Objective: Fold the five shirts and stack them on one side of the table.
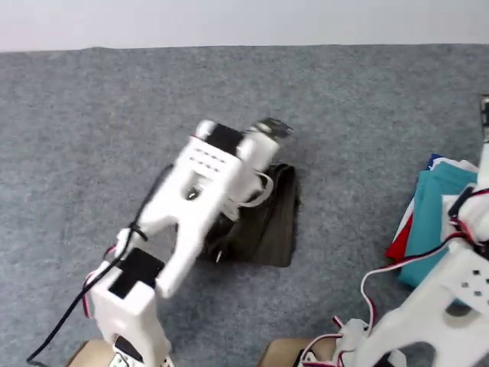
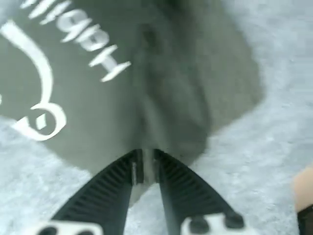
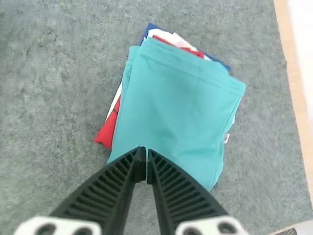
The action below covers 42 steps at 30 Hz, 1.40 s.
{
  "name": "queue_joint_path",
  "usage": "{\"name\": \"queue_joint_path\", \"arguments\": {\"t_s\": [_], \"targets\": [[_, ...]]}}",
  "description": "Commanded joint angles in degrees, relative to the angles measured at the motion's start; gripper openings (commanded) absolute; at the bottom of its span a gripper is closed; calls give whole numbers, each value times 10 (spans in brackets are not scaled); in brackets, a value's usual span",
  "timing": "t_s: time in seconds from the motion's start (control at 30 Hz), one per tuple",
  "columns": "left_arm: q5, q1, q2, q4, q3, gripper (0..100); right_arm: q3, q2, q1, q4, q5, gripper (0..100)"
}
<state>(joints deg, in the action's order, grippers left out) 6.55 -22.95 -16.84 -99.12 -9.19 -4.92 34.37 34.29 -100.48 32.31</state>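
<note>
One dark shirt [image 1: 279, 222] noted at centre, partly folded, the nearly shut left gripper [image 2: 144, 164] empty above it. Farther right, noted the stack [image 1: 435, 218], teal shirt [image 3: 181, 112] on top, right gripper [image 3: 142, 159] clenched empty above it. Judged the risk: fold undone by a slipping thin pinch or by dragging.

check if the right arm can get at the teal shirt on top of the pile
Probably yes. The right gripper hangs over an edge of the teal shirt, and nothing lies on that shirt or between the two. Its jaws are shut, so they would need to open first.
</note>
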Motion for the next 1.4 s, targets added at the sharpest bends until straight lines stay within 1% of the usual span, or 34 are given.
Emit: {"name": "queue_joint_path", "arguments": {"t_s": [0.0, 0.1, 0.33, 0.47, 0.6, 0.77, 0.87, 0.93, 1.03, 1.17, 1.27, 1.37], "targets": [[21, 38, 0, -14, -19, 44, 22, 33, -5, -22, 3, 10], [23, 33, -36, -13, -19, 44, 44, 43, -5, -22, 3, 10], [20, -47, -127, 2, -22, 43, 58, 50, -5, -21, 3, 10], [19, -91, -128, 1, -29, 43, 58, 51, -5, -21, 3, 10], [20, -97, -101, -1, -35, 43, 58, 51, -5, -21, 3, 10], [22, -24, -51, -10, -35, 43, 59, 48, -6, -22, -1, 11], [23, 37, -14, -12, -35, 43, 67, 44, -24, -22, -47, 11], [23, 76, 14, -12, -35, 43, 93, 48, -68, -24, -74, 10], [21, 136, 60, -13, -35, 43, 134, 49, -160, -24, -127, 10], [21, 222, 113, -13, -35, 43, 169, 41, -287, -19, -262, 11], [23, 285, 132, -13, -32, 43, 192, 21, -359, -17, -351, 12], [25, 343, 134, -12, -32, 43, 215, -3, -409, 15, -375, 12]]}}
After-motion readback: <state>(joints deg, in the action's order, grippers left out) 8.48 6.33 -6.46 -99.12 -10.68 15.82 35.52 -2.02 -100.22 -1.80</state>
